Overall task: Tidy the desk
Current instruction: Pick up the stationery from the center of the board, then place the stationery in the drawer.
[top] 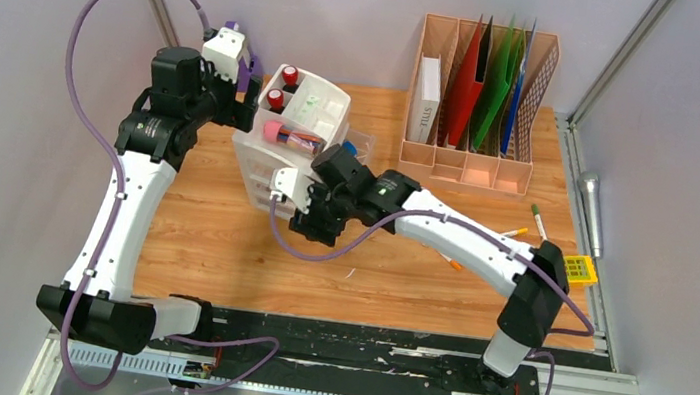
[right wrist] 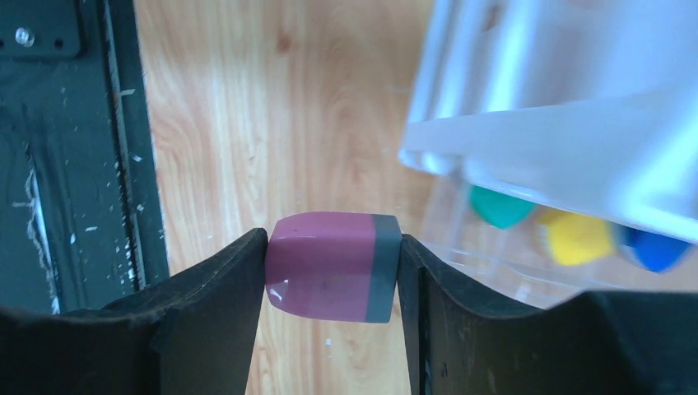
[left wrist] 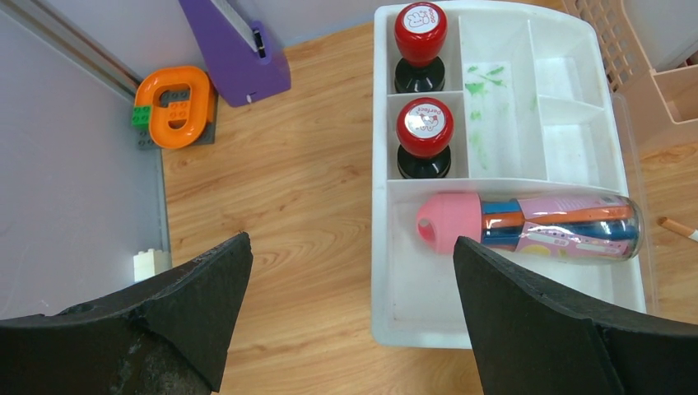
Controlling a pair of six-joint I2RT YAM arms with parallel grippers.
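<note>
Wood-grain desk (top: 211, 231) between grey walls (top: 13, 116); left tool (left wrist: 350, 240) spread wide, empty; right tool (right wrist: 333, 239) clamped on pink-and-grey eraser (right wrist: 329, 267); coloured shapes (right wrist: 576, 237) beneath white organizer (right wrist: 560, 123) blurred.

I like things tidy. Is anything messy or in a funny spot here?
Yes: green smears stain one tray compartment, and a silver tube lies off the desk, past its right edge.
</note>
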